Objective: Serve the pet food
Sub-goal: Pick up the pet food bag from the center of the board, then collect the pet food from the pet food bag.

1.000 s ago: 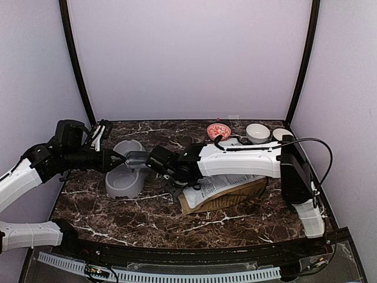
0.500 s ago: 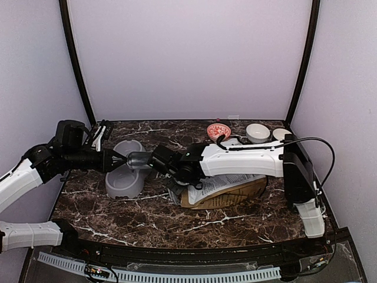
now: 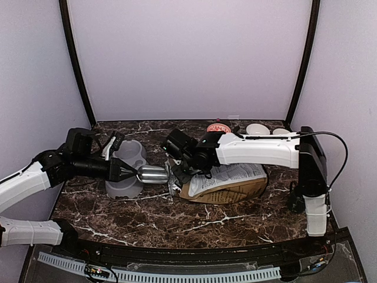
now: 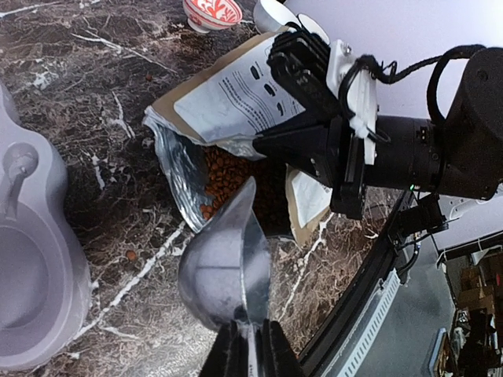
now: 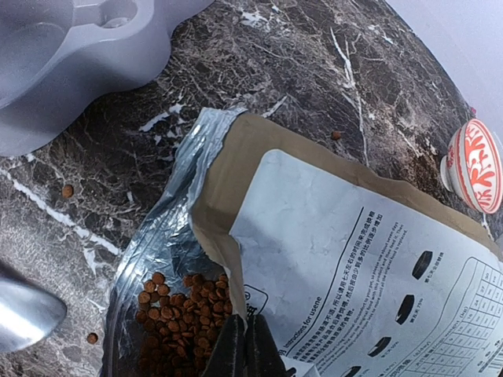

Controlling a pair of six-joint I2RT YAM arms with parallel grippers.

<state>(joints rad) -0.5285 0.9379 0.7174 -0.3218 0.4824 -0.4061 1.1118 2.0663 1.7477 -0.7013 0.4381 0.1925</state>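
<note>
One heap of pet food [image 5: 185,302] lies inside the mouth of the one open bag [image 5: 338,236], with three stray pellets on the surface [image 5: 314,63]. The right hand [image 5: 245,349] is clenched on the bag's upper flap. The left hand [image 4: 250,349] grasps the one metal scoop [image 4: 224,271] just before that mouth.

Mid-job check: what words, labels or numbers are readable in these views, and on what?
"Instruction for use" (ending unclear): heading on the white label of the food bag, right wrist view.
Fine print and chart on that label: too small to read.
On the red-and-white bowl: painted pattern only, no legible words.
No other text visible.
</note>
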